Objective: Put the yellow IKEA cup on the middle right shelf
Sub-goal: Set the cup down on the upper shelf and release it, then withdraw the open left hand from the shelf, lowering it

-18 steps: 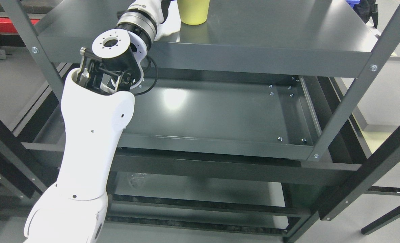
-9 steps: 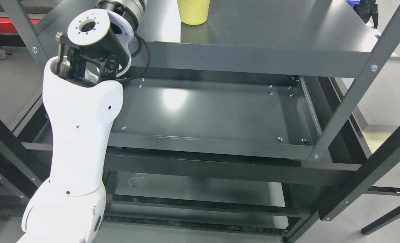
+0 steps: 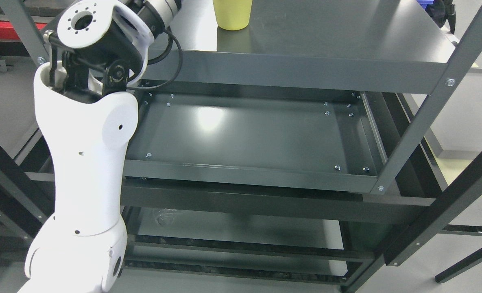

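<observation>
Fingers out of frame, state unknown, left arm [image 3: 86,162] raised, yellow cup [image 3: 232,14] on upper shelf [image 3: 326,44]

Single head view, looking steeply down from above and in front of the dark metal shelf unit [image 3: 306,69], close in, left arm [image 3: 86,162] filling the lower left foreground, its hand cut off past the top edge, yellow cup [image 3: 232,14] at top centre.
</observation>
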`<state>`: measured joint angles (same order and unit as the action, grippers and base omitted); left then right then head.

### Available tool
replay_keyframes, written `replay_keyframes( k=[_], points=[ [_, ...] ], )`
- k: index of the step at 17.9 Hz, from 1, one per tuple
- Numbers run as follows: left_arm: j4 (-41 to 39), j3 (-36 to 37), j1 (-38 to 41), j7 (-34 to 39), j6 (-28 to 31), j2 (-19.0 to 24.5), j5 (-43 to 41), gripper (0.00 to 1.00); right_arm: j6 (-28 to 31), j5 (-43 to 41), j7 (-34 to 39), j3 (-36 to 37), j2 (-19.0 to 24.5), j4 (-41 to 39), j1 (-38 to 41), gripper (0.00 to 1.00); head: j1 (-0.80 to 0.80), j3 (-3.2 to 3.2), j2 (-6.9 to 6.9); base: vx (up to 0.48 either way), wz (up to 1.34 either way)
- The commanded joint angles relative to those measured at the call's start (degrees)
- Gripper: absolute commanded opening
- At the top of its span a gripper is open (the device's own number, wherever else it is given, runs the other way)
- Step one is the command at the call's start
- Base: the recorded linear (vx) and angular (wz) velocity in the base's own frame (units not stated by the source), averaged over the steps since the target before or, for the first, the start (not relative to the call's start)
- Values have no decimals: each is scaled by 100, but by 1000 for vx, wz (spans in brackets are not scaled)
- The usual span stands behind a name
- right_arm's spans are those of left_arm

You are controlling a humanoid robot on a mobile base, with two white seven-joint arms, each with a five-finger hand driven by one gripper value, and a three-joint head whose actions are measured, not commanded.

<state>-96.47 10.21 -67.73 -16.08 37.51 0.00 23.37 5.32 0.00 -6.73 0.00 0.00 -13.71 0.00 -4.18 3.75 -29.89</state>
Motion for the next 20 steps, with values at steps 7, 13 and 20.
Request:
replay_keyframes(
  k=[7, 13, 20],
  points=[
    [-522, 366, 769, -3929, -375, 100, 598, 98, 5, -141, 5, -97, -100, 0, 79, 99, 0, 0, 0, 0, 0],
    [-514, 1848, 2866, -3912, -2050, 100, 581, 98, 5, -141, 5, -97, -100, 0, 79, 99, 0, 0, 0, 0, 0],
    [618, 1927, 4575, -2572, -4206, 100, -552, 99, 5, -141, 5, -97, -100, 0, 79, 99, 0, 0, 0, 0, 0]
  ],
)
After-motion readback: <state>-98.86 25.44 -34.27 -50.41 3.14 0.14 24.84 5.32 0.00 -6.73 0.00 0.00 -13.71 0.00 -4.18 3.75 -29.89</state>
